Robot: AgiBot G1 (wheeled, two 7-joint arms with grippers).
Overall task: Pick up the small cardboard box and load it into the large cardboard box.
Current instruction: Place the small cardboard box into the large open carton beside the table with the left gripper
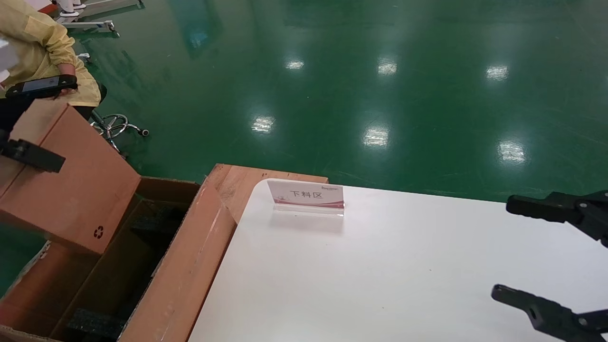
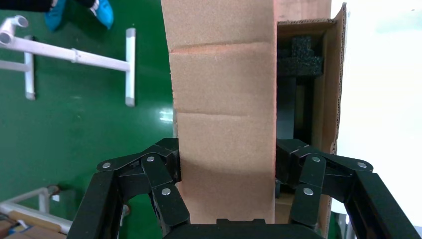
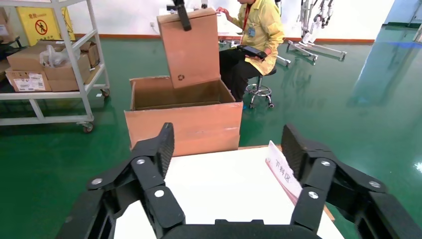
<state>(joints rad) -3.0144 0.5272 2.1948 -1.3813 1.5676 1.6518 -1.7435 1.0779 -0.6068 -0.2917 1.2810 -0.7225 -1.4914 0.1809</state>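
My left gripper (image 2: 226,159) is shut on the small cardboard box (image 1: 71,180), a plain brown carton with a black recycling mark. It holds the box tilted in the air over the large cardboard box (image 1: 185,266), with the box's lower corner just above the opening. In the head view only one left finger (image 1: 33,156) shows on the box top. The large box stands open beside the table, with black foam blocks (image 1: 156,223) inside. The right wrist view shows the small box (image 3: 191,47) above the large one (image 3: 184,122). My right gripper (image 1: 503,247) is open and empty over the table's right side.
A white table (image 1: 380,266) holds a pink-and-white sign card (image 1: 306,195) near its far left corner. A person in yellow (image 1: 42,52) sits on a stool (image 1: 114,126) behind the large box. A white shelf cart (image 3: 50,64) with cartons stands on the green floor.
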